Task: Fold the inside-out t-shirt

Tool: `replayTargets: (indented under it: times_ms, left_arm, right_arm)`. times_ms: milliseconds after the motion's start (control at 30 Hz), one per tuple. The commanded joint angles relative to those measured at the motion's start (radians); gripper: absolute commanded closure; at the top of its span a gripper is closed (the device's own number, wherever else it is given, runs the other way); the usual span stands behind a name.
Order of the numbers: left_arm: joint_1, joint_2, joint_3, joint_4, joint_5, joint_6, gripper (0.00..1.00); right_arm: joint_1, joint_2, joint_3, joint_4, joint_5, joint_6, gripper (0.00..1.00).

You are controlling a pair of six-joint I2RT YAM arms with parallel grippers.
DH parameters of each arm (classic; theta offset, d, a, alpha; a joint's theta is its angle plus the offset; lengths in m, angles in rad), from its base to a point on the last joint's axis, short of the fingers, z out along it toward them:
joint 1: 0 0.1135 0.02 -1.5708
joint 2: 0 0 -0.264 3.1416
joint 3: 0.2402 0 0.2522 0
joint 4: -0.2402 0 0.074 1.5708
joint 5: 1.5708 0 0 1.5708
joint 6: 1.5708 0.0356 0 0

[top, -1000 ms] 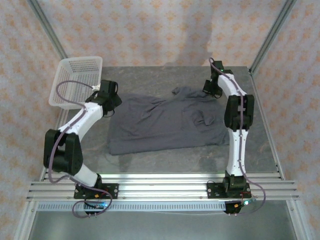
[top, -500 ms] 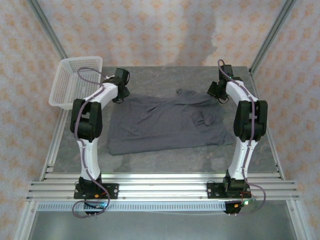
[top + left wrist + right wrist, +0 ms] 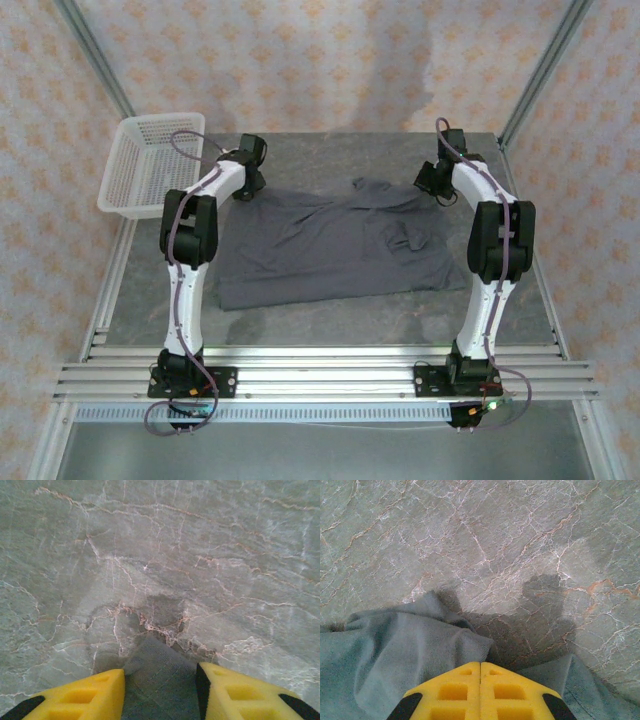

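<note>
Worktop (image 3: 330, 322), grey veined stone. The inside-out t-shirt (image 3: 320, 250) lies spread flat across the middle, front edge toward the arms, collar bump at the far edge. Its collar bump and right edge lie slightly farther right than a second ago.

Left arm: the biggest change. A second ago it was folded low, with its elbow pushed out to the near left and its wrist over the shirt's left edge. Half a second ago it had swung up toward the far-left corner. Now the elbow stands nearly straight above the base and the wrist reaches over that far-left corner of the shirt. Left gripper (image 3: 160, 680): released, its yellow fingers (image 3: 95, 695) standing apart and astride the pointed corner of grey cloth. The cloth lies flat on the stone between them, not pinched up.

Right arm: moved a little farther out and to the right compared with a second ago, then no change over the last half second. Right gripper (image 3: 480, 666): clenched, fingers meeting with no gap, at the shirt's far-right edge. A raised fold of cloth runs up to the tips, with more cloth at lower right. Cannot tell whether any cloth is caught between them.

White mesh basket (image 3: 115, 188) at the far-left corner, just beside the left wrist, same place as before.
</note>
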Motion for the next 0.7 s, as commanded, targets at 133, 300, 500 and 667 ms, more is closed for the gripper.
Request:
replayTargets:
  times_ms: [133,300,500,667]
  left_arm:
    - [0.022,0.029,0.059,-0.093,-0.043,-0.014,0.76]
    - [0.037,0.006,0.050,-0.105,-0.040,-0.037,1.00]
    - [0.089,-0.127,-0.057,-0.089,-0.033,-0.063,1.00]
    - [0.099,-0.221,-0.183,-0.033,0.060,-0.100,1.00]
  right_arm:
    - [-0.003,0.022,0.038,-0.010,0.010,0.015,1.00]
    - [-0.011,0.027,0.047,-0.014,0.034,0.052,1.00]
    - [-0.067,0.017,0.034,-0.014,0.036,0.099,1.00]
    - [-0.081,0.045,0.046,-0.027,-0.021,0.105,1.00]
